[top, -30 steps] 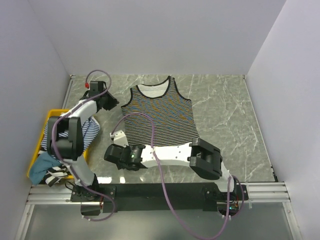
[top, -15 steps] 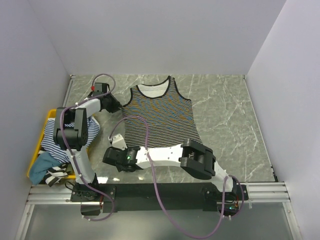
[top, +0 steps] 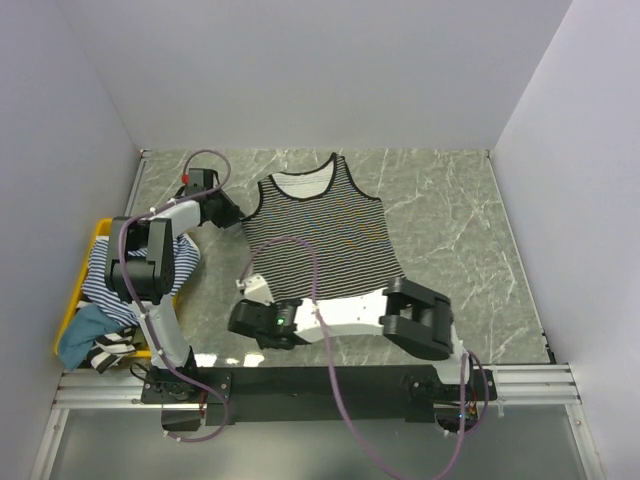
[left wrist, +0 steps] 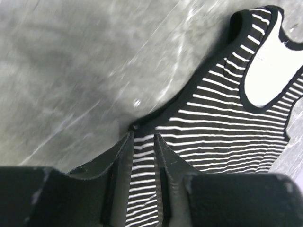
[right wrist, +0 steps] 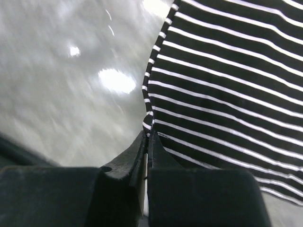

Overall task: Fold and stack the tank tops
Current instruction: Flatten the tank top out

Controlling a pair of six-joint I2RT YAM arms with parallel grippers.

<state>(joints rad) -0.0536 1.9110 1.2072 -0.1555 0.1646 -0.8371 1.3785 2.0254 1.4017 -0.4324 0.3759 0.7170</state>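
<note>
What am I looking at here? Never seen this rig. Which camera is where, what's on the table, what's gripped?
These are two robot arms bolted at the table's near edge, each ending in a two-finger gripper. The wide picture looks down from above and behind them. The two close-ups come from a camera on each wrist. A black-and-white striped fabric tank top lies flat on the grey marble-patterned table. A yellow plastic bin at the left holds more striped clothes. The right gripper is shut on the top's near-left hem corner. The left gripper straddles the top's edge near the armhole, jaws apart, nothing pinched yet.
</note>
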